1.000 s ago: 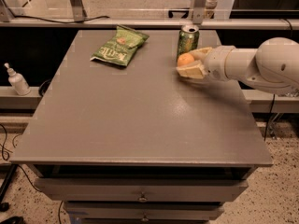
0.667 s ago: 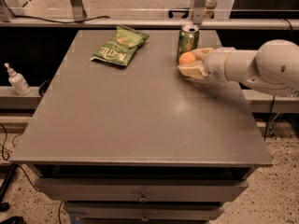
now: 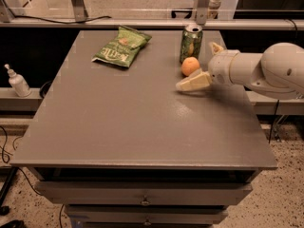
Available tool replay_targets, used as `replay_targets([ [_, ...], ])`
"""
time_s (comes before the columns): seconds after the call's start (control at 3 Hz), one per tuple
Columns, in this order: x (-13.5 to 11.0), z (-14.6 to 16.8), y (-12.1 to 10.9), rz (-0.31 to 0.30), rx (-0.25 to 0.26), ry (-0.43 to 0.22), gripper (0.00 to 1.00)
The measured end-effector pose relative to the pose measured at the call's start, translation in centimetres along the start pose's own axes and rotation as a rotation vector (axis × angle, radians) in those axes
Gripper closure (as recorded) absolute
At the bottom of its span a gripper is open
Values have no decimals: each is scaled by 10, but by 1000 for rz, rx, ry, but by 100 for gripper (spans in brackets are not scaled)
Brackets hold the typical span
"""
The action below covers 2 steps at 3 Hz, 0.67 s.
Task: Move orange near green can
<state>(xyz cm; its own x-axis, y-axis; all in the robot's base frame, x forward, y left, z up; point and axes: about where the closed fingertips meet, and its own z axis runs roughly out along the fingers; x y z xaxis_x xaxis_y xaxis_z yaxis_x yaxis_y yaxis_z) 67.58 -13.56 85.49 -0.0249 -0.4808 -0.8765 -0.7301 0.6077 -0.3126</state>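
The orange (image 3: pixel 190 66) rests on the grey table (image 3: pixel 118 122), just in front of the upright green can (image 3: pixel 191 43) and almost touching it. My gripper (image 3: pixel 198 64) reaches in from the right and is open. Its near finger (image 3: pixel 194 82) lies low in front of the orange. Its far finger (image 3: pixel 216 47) points up to the right of the can. The orange sits free between the spread fingers, and nothing is held.
A flat green chip bag (image 3: pixel 122 46) lies at the back left of the table. A small white bottle (image 3: pixel 17 81) stands on a ledge to the left. My bulky white arm (image 3: pixel 266 70) hangs over the table's right edge. Rails run behind the table.
The gripper was shut on the orange beside the can. It has opened and drawn back a little to the right, and the orange now sits on the table.
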Motion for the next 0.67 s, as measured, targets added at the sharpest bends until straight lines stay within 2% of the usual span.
replay_targets([
  [0.67, -2, -5, 2, 3, -7, -7, 0],
])
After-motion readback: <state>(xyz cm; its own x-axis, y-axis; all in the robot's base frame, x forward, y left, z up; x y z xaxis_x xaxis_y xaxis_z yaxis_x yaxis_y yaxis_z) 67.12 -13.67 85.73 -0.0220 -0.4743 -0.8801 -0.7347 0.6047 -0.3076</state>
